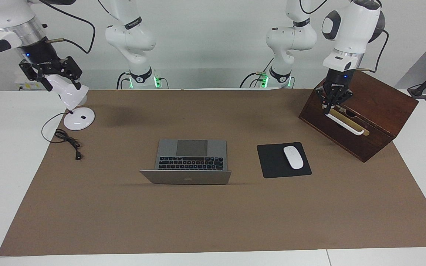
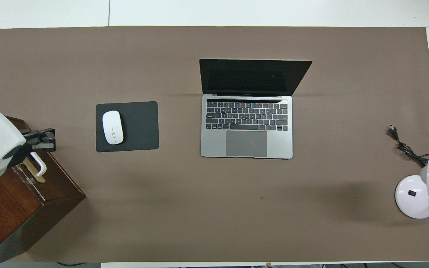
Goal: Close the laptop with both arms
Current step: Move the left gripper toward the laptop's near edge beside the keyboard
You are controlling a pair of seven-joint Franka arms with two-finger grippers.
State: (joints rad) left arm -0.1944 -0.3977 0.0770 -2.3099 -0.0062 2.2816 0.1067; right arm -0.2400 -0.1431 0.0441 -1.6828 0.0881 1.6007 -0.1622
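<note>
The silver-grey laptop [image 1: 190, 159] stands open in the middle of the brown mat, its lid [image 1: 185, 177] raised on the side farther from the robots; the overhead view shows its dark screen, black keys and grey trackpad [image 2: 247, 126]. My left gripper [image 1: 332, 107] is far from it, at the white handle [image 1: 346, 123] of a wooden box at the left arm's end, and also shows in the overhead view [image 2: 45, 139]. My right gripper [image 1: 56, 79] is at the right arm's end, against the white head of a desk lamp [image 1: 70, 94].
A black mouse pad [image 1: 272, 162] with a white mouse [image 1: 293, 157] lies beside the laptop toward the left arm's end. The dark wooden box [image 1: 375, 107] stands near the robots there. The lamp's round base [image 1: 79, 119] and black cable [image 1: 68, 142] lie at the right arm's end.
</note>
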